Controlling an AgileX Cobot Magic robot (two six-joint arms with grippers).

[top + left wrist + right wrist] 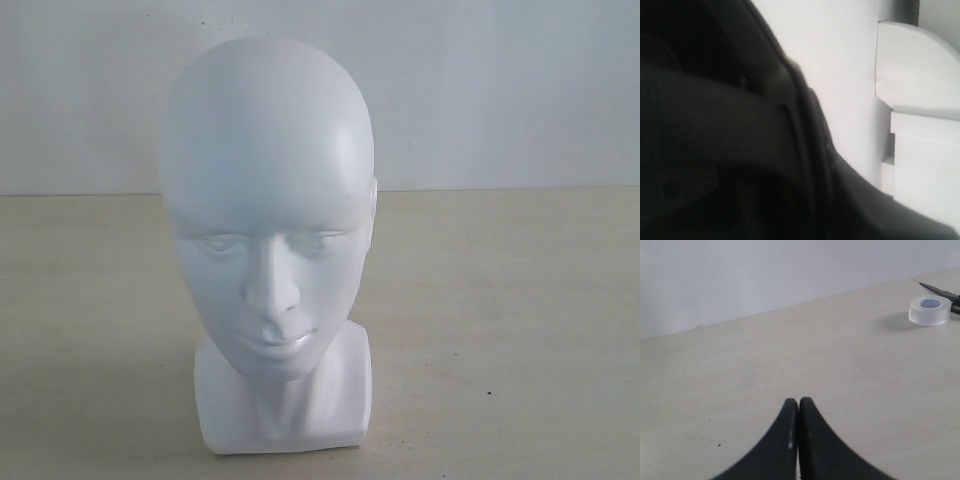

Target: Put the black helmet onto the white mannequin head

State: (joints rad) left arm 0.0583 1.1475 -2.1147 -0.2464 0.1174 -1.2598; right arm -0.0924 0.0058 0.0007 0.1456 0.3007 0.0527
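Note:
The white mannequin head point(268, 220) stands upright on its squarish base in the middle of the exterior view, facing the camera, with nothing on it. The black helmet point(740, 125) shows only in the left wrist view. It fills most of that view at very close range, its rim and inner lining dark against a white wall. My left gripper holds it, and its fingers are lost in the dark shell. My right gripper point(799, 402) is shut and empty, low over the bare table. Neither arm appears in the exterior view.
The beige table point(520, 320) meets a pale wall behind the head. A clear tape roll point(929, 310) and a thin black tool point(942, 291) lie far off in the right wrist view. A white stepped structure point(920, 100) stands beyond the helmet.

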